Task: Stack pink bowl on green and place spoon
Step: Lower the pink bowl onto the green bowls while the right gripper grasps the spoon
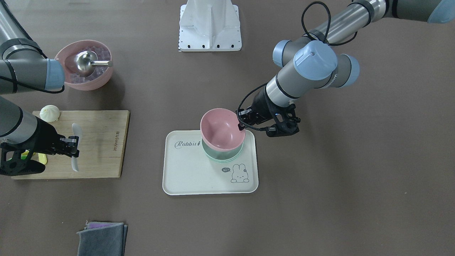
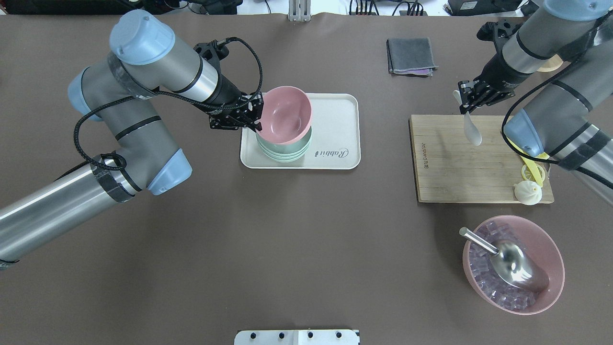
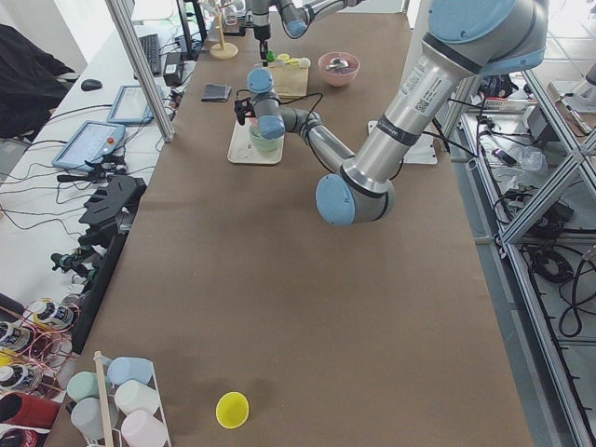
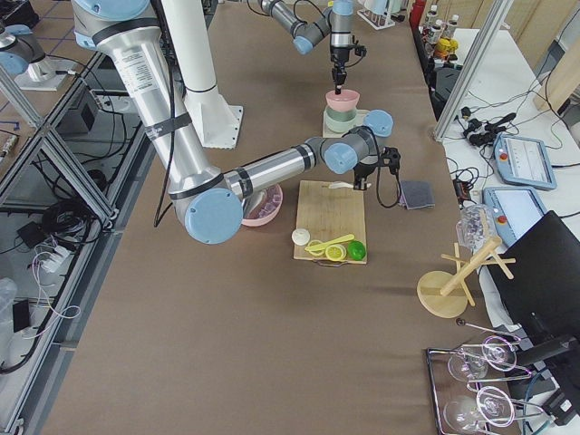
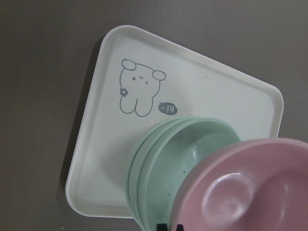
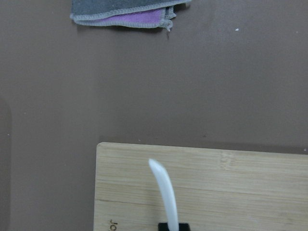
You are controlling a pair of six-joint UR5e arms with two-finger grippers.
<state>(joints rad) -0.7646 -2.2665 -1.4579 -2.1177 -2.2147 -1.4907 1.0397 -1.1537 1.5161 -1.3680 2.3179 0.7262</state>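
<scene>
My left gripper point(image 2: 256, 117) is shut on the rim of the pink bowl point(image 2: 285, 115) and holds it tilted over the stack of green bowls point(image 2: 285, 149) on the white rabbit tray point(image 2: 335, 143). In the left wrist view the pink bowl point(image 5: 250, 192) overlaps the top green bowl point(image 5: 187, 154); I cannot tell whether they touch. My right gripper point(image 2: 467, 103) is shut on the handle of the white spoon point(image 2: 473, 134) at the far edge of the wooden cutting board point(image 2: 455, 167). The spoon point(image 6: 163, 192) points away from the wrist over the board.
A large pink bowl of ice cubes with a metal scoop point(image 2: 512, 263) sits near the robot on the right. A white bun point(image 2: 527, 193) and a yellow utensil point(image 2: 531, 170) lie on the board. A folded grey cloth point(image 2: 411, 56) lies at the far side.
</scene>
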